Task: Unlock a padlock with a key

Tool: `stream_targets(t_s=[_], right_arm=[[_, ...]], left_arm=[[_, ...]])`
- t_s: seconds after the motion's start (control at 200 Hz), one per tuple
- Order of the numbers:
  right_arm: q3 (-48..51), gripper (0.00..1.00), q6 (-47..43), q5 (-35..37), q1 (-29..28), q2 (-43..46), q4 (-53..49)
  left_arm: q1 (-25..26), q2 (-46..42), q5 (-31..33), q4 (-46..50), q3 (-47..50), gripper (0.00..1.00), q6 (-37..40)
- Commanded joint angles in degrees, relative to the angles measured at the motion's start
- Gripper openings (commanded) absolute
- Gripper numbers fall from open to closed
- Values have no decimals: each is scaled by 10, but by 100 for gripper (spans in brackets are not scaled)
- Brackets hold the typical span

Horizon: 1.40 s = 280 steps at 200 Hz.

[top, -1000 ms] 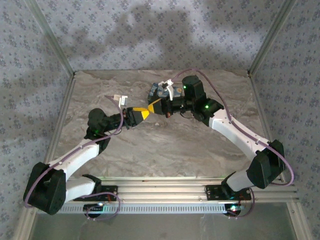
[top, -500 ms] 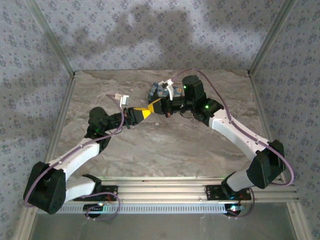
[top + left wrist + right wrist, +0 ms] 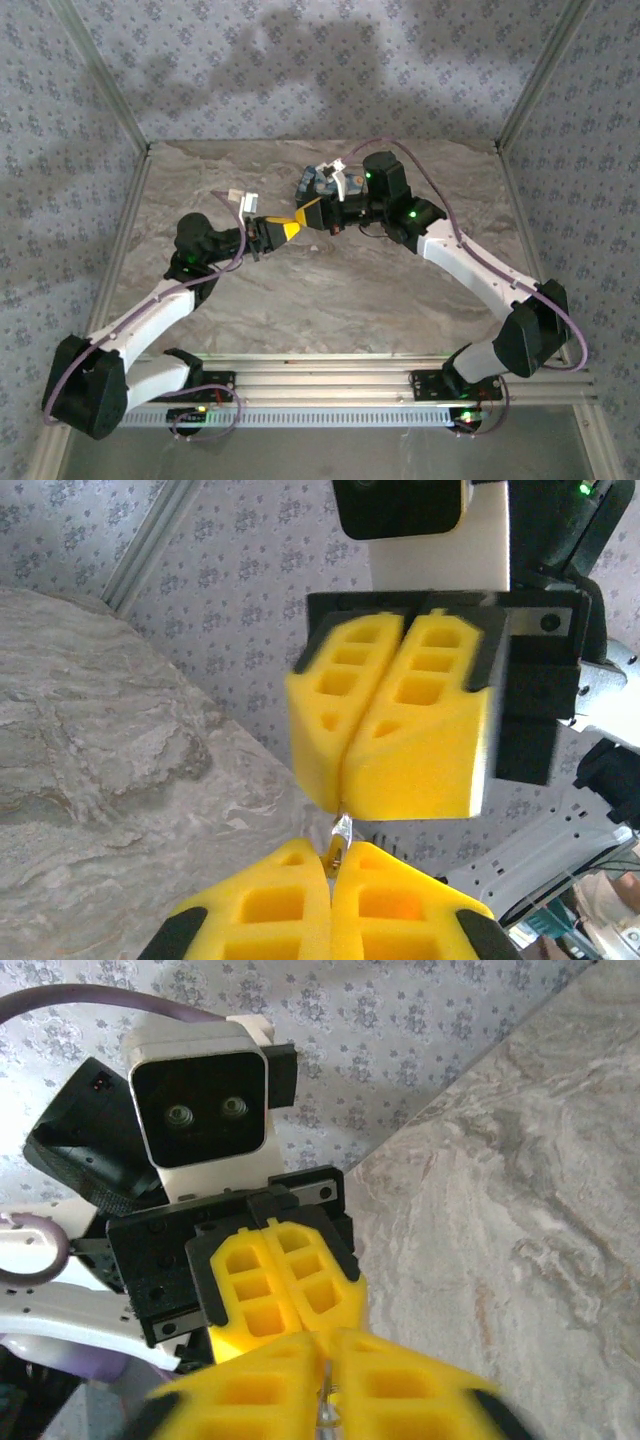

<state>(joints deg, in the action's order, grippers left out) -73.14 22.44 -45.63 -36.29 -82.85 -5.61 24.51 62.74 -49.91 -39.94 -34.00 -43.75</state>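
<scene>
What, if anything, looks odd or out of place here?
Nothing spilled or damaged. Oddly, the left claw and right claw, both shut, meet tip to tip above the table, a thin metal sliver pinched in the left one; I cannot tell what it is.

Both arms reach inward, left gripper [image 3: 289, 228] and right gripper [image 3: 311, 210] tip to tip, fingers of each pressed together.
</scene>
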Motion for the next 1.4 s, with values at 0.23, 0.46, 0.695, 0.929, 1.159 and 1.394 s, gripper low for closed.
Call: stream_targets(t_s=[0.23, 0.46, 0.695, 0.929, 1.159, 1.394], right_arm=[[15, 28, 45, -5, 9, 23, 47], [32, 31, 71, 29, 8, 25, 52], [91, 30, 165, 48, 0, 29, 125], [137, 29, 198, 43, 0, 30, 187], [142, 29, 235, 36, 4, 19, 235], [141, 29, 246, 28, 1, 7, 252]], left_arm=[[3, -25, -2, 49, -15, 0, 52], [2, -28, 8, 54, -17, 0, 52], [-12, -31, 27, 68, -17, 0, 39], [-33, -14, 14, 27, -16, 0, -14], [-35, -7, 15, -3, -15, 0, -45], [-38, -2, 16, -19, -11, 0, -61]])
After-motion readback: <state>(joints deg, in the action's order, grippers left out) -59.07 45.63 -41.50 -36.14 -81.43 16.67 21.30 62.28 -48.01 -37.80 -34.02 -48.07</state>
